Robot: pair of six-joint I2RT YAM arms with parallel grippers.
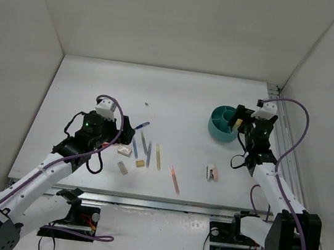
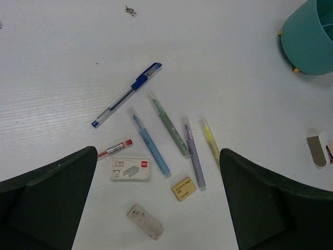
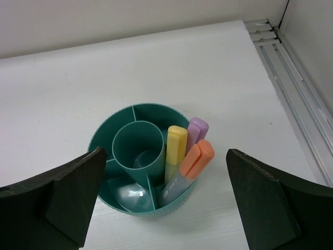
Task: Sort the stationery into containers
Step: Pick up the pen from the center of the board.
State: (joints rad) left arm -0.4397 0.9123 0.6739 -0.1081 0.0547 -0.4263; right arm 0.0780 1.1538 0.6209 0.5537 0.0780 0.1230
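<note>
Sorting: 3 markers are standing in the cup.
Remaining: about 11 items are lying left of the cup.
Left gripper: fingers apart, hovering over them.
Right gripper: fingers apart, hovering over the cup.

The 2 arms reach forward, and the left gripper and the right gripper both tilt well forward, jaws wide apart.

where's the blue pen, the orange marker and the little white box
blue pen (image 2: 126,95): left wrist view, middle of its barrel
orange marker (image 3: 197,159): right wrist view, on its orange cap
little white box (image 2: 129,169): left wrist view, centre of its printed top
</note>
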